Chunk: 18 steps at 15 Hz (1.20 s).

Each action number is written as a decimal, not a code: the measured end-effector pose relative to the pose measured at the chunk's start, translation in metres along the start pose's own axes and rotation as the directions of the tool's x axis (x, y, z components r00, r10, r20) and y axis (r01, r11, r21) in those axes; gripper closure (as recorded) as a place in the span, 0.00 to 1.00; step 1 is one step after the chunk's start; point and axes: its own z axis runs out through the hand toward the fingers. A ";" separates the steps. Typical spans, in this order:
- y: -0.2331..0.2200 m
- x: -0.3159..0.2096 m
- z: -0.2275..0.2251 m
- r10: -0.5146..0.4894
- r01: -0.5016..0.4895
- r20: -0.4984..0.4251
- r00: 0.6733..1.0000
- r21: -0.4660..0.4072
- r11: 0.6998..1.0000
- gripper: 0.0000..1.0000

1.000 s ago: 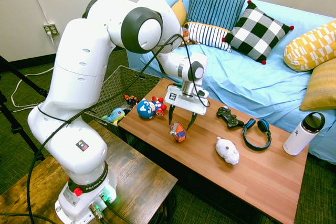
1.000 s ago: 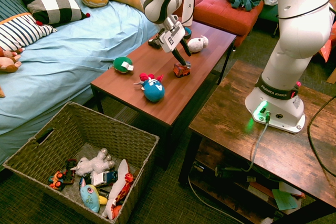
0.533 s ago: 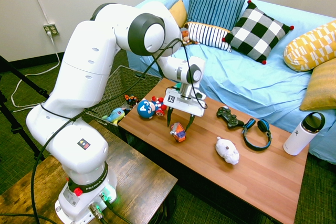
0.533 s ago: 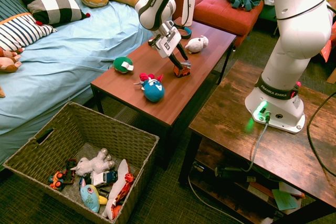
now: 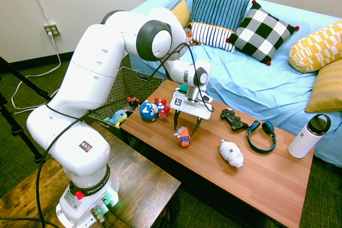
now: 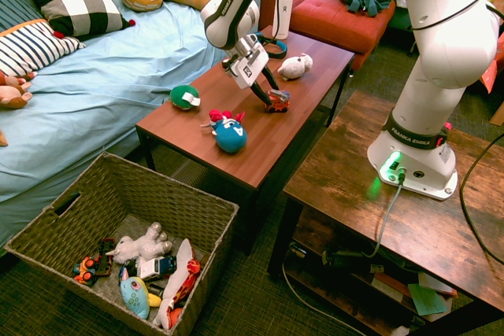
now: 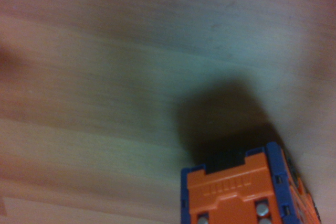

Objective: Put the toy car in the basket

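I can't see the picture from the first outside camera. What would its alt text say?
A white robot arm's open two-finger gripper straddles a small orange-red and blue toy car on a reddish wooden coffee table. A dark woven wicker basket stands on the floor behind the arm, beside a blue-covered sofa.

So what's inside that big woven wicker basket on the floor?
The dark woven wicker basket holds a heap of toys: a white plush animal, a light blue fish-like toy and small toy vehicles. Whatever lies beneath the heap is covered.
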 end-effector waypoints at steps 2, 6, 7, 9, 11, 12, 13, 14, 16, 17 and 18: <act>0.001 0.000 0.000 0.002 -0.002 0.001 1.000 -0.001 1.000 1.00; -0.001 0.000 -0.001 0.000 0.000 -0.004 1.000 -0.005 1.000 1.00; -0.001 0.000 -0.001 0.001 -0.001 -0.006 1.000 -0.006 1.000 1.00; 0.000 0.001 -0.004 0.003 -0.003 -0.010 1.000 -0.004 1.000 1.00; 0.001 0.002 -0.006 0.005 -0.005 -0.011 1.000 -0.004 1.000 1.00; 0.001 0.002 -0.008 0.005 -0.005 -0.012 1.000 -0.003 1.000 1.00; 0.002 0.003 -0.011 0.007 -0.007 -0.015 1.000 -0.001 1.000 1.00; 0.005 0.004 -0.015 0.012 -0.012 -0.020 1.000 0.003 1.000 1.00; 0.023 0.002 -0.036 0.027 -0.026 -0.045 0.999 0.028 0.999 1.00; 0.037 -0.006 -0.053 0.034 -0.031 -0.061 0.998 0.050 0.998 1.00; 0.046 -0.019 -0.071 0.035 -0.029 -0.082 0.996 0.073 0.997 1.00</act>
